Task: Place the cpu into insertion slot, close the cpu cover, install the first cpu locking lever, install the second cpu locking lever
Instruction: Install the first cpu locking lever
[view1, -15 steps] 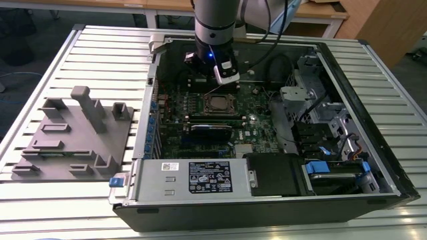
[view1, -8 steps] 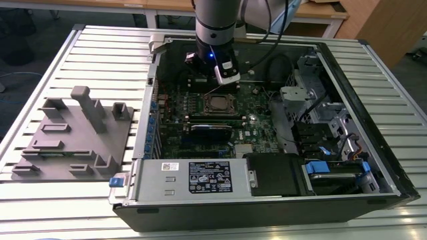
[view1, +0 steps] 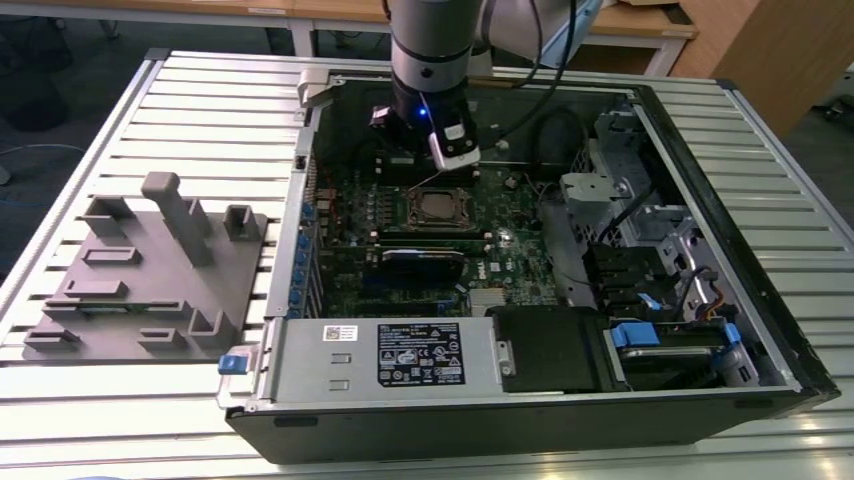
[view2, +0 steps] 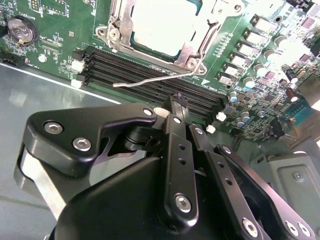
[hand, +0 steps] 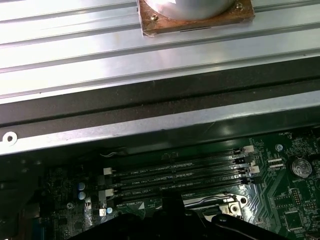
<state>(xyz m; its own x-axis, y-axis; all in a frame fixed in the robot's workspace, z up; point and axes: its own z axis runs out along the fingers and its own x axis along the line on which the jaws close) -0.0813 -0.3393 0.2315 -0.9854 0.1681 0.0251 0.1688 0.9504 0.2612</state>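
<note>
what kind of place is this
Probably a robotics lab or test workshop: a robot arm reaches into an open computer case lying on a slatted metal table, with wooden desks behind.

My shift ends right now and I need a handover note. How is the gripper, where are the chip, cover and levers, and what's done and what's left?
Gripper: looks shut and empty, poised by the memory slots next to the chip.
Chip: seated, with the cover down over it.
Done: chip placed, cover closed.
Left: one wire lever sticks out free, not latched. I cannot tell how the other lever stands.
</note>
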